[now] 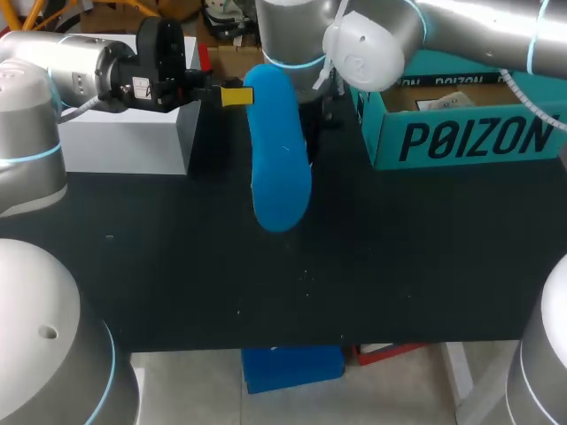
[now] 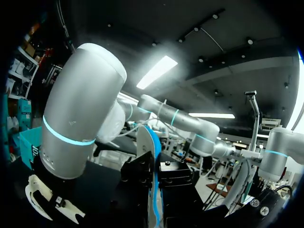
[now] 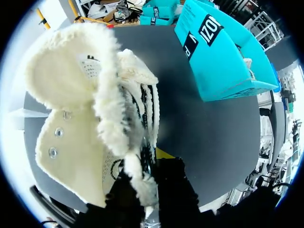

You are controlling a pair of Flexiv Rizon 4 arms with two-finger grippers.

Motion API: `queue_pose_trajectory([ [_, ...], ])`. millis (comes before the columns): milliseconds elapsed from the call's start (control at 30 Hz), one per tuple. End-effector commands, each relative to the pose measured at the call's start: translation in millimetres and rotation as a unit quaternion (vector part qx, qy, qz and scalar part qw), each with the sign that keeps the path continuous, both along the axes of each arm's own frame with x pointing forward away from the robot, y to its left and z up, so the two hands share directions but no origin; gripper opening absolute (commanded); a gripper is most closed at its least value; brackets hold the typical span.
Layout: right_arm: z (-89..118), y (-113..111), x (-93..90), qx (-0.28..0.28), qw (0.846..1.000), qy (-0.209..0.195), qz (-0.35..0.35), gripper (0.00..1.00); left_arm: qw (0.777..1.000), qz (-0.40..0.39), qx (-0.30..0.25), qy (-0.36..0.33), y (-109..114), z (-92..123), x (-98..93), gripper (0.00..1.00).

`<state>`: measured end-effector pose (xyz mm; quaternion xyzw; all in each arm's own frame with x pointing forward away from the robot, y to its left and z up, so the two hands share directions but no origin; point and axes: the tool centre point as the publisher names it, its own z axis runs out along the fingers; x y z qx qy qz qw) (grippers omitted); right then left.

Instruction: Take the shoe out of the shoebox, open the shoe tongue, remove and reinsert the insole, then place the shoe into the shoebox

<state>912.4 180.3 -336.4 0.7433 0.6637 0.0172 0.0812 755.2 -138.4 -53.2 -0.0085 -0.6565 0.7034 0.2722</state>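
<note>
Head view: the blue insole (image 1: 281, 159) is out and hanging over the surface (image 1: 177, 266), pinched at its edge by the left end effector (image 1: 232, 96). The shoebox (image 1: 461, 133) sits to the right.

Left wrist view: its fingers are closed on the insole's edge.

Right wrist view: the right end effector (image 3: 149, 183) looks clamped on the fleecy shoe (image 3: 71, 95), which is out of the box with its tongue open.

I'd say reinserting the insole and boxing the shoe are what's left.

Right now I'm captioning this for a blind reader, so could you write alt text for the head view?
The left tool holds a long blue insole by its far end above the black table. An open teal shoebox stands at the back right, a white box at the back left, and the right arm hangs between them.
</note>
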Motion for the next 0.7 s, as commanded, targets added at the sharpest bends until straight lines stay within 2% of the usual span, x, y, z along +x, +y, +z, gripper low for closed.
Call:
queue_pose_trajectory([
  [33, -7.5, 4.1, -7.1, -0.005, 1.0, -0.014, 0.004, 0.0, 1.0, 0.002, 0.0, 0.0, -1.0, -0.5, -1.3, 0.0],
  [467, -36.5, 7.9, -9.7, -0.004, 1.0, 0.0, 0.01, 0.0, 1.0, 0.002, 0.0, 0.0, -1.0, -0.5, -1.3, 0.0],
  [700, -58.5, 10.9, -12.3, 0.003, 1.0, 0.017, 0.005, 0.0, 1.0, 0.002, 0.0, 0.0, -1.0, -0.5, -1.3, 0.0],
])
